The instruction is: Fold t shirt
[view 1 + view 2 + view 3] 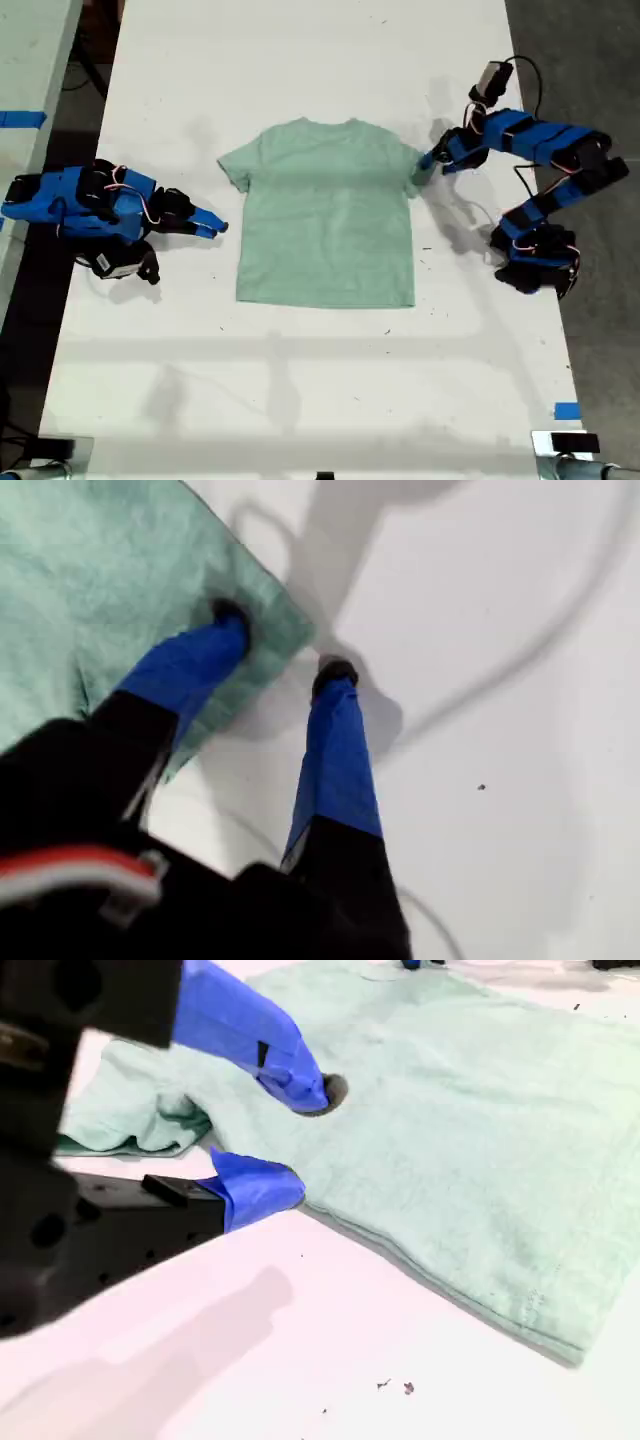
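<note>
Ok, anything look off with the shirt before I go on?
Only small things. The t shirt lies flat and square on the table, but its sleeve beside my second claw is bunched up rather than spread out. My first claw stands open, straddling the edge of the other sleeve.

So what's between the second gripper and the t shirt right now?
Only a narrow strip of bare table, seen in the exterior view between my second gripper and the t shirt's side edge.
</note>
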### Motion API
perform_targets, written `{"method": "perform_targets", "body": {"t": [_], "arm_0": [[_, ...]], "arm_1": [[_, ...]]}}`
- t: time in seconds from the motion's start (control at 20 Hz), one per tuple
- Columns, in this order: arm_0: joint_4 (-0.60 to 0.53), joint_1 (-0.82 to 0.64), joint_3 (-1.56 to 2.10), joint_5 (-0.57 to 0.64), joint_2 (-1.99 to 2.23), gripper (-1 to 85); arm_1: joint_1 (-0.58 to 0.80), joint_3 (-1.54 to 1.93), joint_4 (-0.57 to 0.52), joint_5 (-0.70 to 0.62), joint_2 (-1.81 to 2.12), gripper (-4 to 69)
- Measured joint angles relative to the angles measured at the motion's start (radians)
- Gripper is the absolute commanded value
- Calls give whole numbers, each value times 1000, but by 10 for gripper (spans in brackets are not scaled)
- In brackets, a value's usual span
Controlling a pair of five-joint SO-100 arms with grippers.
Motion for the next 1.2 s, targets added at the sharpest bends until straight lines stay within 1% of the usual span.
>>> {"method": "perform_targets", "body": {"t": [0.1,0.25,0.35,0.45,0.55,0.6,0.65,0.75,0.85,0.9,0.95,1.0,1.05,1.1,1.15,1.2], "arm_0": [[0,0,0,0,0,115],[2,0,0,0,0,115],[3,0,0,0,0,115],[3,0,0,0,0,115],[3,0,0,0,0,115],[3,0,0,0,0,115],[3,0,0,0,0,115],[3,0,0,0,0,115],[3,0,0,0,0,115],[3,0,0,0,0,115],[3,0,0,0,0,115],[3,0,0,0,0,115],[3,0,0,0,0,115],[3,0,0,0,0,115],[3,0,0,0,0,115],[3,0,0,0,0,115]], "arm_1": [[-5,-2,-51,5,-5,-8],[-21,5,-41,5,63,-7],[-60,12,34,5,190,-5],[-117,-44,140,5,331,-5],[-207,-184,236,6,367,-5],[-265,-253,245,12,367,-5],[-324,-311,245,21,365,-5],[-433,-391,193,35,305,-5],[-515,-431,83,52,196,-3],[-551,-446,18,60,129,19],[-584,-471,-37,69,48,117],[-615,-518,-63,77,-51,242],[-649,-574,-72,86,-156,279],[-676,-634,-75,89,-253,294],[-701,-699,-72,94,-342,294],[-719,-755,-46,95,-380,293]]}}
